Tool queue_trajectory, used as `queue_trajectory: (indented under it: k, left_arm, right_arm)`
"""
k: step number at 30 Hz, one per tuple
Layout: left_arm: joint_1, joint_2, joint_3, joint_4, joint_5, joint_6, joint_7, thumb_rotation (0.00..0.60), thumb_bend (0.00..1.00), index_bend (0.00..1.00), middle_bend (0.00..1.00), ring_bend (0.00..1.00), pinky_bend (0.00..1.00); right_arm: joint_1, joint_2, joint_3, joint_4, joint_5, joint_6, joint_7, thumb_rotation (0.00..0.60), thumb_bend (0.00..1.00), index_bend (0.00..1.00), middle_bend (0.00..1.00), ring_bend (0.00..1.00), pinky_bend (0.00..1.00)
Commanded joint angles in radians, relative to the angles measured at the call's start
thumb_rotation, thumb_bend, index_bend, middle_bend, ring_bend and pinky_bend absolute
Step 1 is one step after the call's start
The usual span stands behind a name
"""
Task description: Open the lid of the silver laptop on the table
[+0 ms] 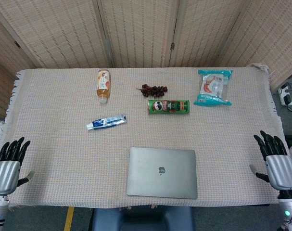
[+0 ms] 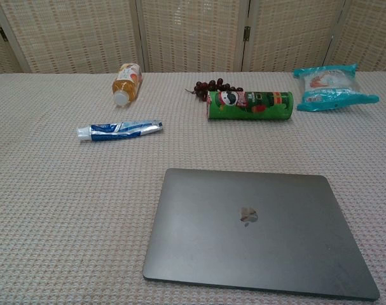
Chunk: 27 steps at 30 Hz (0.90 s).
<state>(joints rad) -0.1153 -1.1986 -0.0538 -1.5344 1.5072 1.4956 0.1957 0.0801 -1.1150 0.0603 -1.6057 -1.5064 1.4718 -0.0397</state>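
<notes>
The silver laptop (image 1: 162, 172) (image 2: 257, 230) lies flat with its lid closed near the table's front edge, in the middle. My left hand (image 1: 8, 164) hovers at the table's left front corner, fingers spread and holding nothing. At the right front corner my right hand (image 1: 276, 161) is likewise spread and empty. Both hands are far from the laptop and show only in the head view.
On the woven cloth (image 1: 54, 144) lie a toothpaste tube (image 1: 106, 122) (image 2: 119, 129), a juice bottle (image 1: 103, 85) (image 2: 126, 82), a bunch of grapes (image 1: 154, 89) (image 2: 212, 86), a green chip can (image 1: 168, 106) (image 2: 250, 105) and a teal snack bag (image 1: 213, 87) (image 2: 332, 87). Folding screens stand behind.
</notes>
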Motion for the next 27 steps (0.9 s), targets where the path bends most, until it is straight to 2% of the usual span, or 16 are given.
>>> queue_trajectory:
  k: [1, 11, 18, 27]
  left_arm:
    - [-0.003, -0.005, 0.0, 0.006, 0.009, 0.005, -0.008, 0.6, 0.25, 0.0, 0.0, 0.0, 0.0]
    - [-0.001, -0.01, 0.002, 0.022, 0.039, 0.033, -0.034, 0.6, 0.25, 0.0, 0.01, 0.0, 0.0]
    - [-0.001, 0.001, 0.006, 0.017, 0.048, 0.037, -0.053, 0.6, 0.25, 0.0, 0.01, 0.0, 0.0]
    - [-0.003, 0.012, 0.021, -0.001, 0.077, 0.038, -0.075, 0.6, 0.25, 0.01, 0.01, 0.0, 0.0]
  right_arm:
    - [0.003, -0.002, 0.001, 0.002, 0.0, -0.003, 0.005, 0.6, 0.29, 0.0, 0.0, 0.01, 0.0]
    - [0.005, -0.006, -0.012, 0.013, -0.058, 0.023, 0.044, 0.6, 0.29, 0.0, 0.0, 0.02, 0.0]
    - [0.028, -0.008, -0.046, 0.031, -0.146, 0.009, 0.059, 0.6, 0.29, 0.0, 0.0, 0.02, 0.0]
    - [0.134, -0.056, -0.089, 0.024, -0.295, -0.098, 0.047, 0.6, 0.29, 0.0, 0.0, 0.02, 0.0]
